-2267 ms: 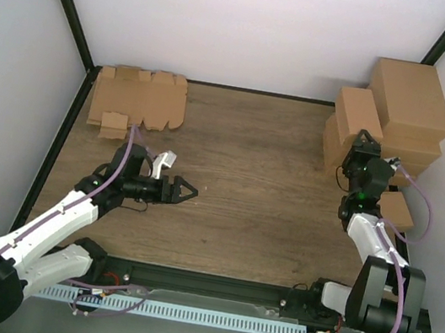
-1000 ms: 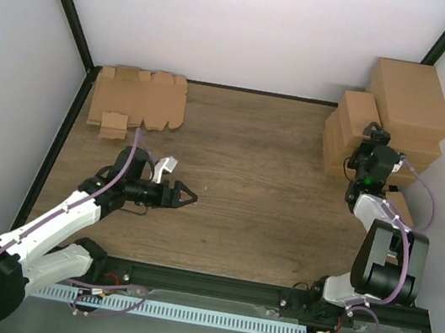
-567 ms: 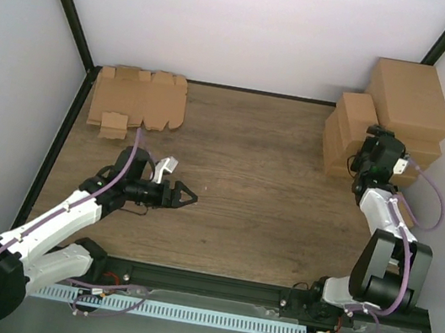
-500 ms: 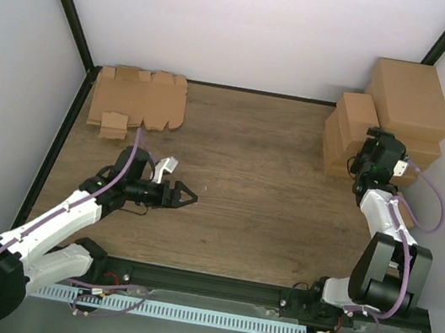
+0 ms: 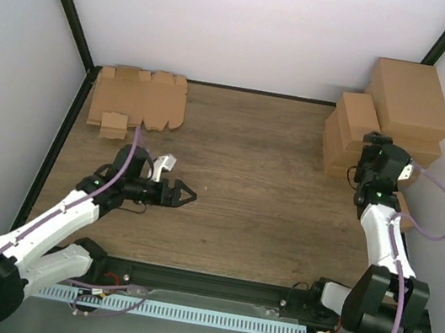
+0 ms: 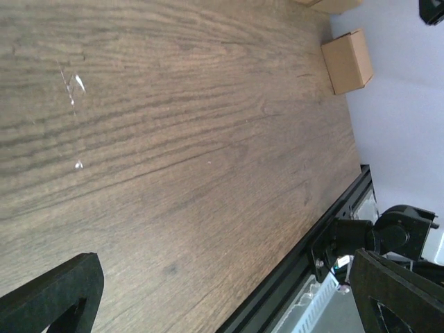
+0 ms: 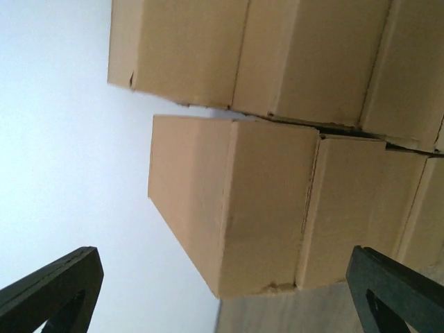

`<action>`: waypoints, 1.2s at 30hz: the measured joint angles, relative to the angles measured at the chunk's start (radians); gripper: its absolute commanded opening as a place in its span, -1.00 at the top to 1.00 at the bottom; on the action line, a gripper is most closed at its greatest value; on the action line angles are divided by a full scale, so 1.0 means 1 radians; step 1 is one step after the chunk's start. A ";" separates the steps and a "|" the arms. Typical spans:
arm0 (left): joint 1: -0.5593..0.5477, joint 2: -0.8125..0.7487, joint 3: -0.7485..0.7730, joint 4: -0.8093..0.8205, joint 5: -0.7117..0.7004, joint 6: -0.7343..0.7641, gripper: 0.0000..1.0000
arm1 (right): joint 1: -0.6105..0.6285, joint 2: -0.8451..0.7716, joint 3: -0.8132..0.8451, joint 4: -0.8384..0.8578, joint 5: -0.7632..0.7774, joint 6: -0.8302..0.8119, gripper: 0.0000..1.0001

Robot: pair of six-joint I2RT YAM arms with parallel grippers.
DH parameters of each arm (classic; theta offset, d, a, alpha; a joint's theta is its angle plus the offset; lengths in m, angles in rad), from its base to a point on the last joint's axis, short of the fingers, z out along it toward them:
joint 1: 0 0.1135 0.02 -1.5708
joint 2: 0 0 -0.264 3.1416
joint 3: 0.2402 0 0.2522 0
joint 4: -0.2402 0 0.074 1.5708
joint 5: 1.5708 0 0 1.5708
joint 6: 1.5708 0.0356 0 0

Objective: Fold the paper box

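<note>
The paper box (image 5: 138, 99), flat die-cut brown cardboard with notched tabs, lies in the far left corner of the wood-grain worktop (image 5: 271, 183). The left hand (image 5: 186, 194) is spread wide and empty. The right hand (image 7: 222, 263), also wide, faces smooth blocky cartons (image 5: 409, 99) in the far right corner.

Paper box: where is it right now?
In the top view, the flat paper box lies in the table's far-left corner by the back wall, beyond the left gripper and apart from it.

The top camera looks steeply down from the near edge over the whole worktop (image 5: 269, 191). The left wrist camera skims close over that wood toward the stacked cartons (image 5: 404, 103). The right wrist camera faces those cartons close up.
</note>
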 measured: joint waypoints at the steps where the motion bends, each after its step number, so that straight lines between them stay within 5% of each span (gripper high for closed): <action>1: 0.000 -0.011 0.005 -0.007 -0.013 0.008 -1.00 | 0.000 -0.013 -0.011 0.009 -0.016 -0.051 -1.00; 16: -0.002 -0.162 -0.010 0.103 -0.323 0.154 -1.00 | 0.006 -0.422 -0.445 0.232 -0.386 -0.874 -1.00; 22: -0.005 -0.287 -0.152 0.270 -0.520 0.208 -1.00 | 0.011 -0.480 -0.528 0.226 -0.389 -0.943 -1.00; 36: 0.002 -0.246 -0.301 0.563 -0.899 0.441 -1.00 | 0.012 -0.708 -0.777 0.344 -0.332 -1.011 -1.00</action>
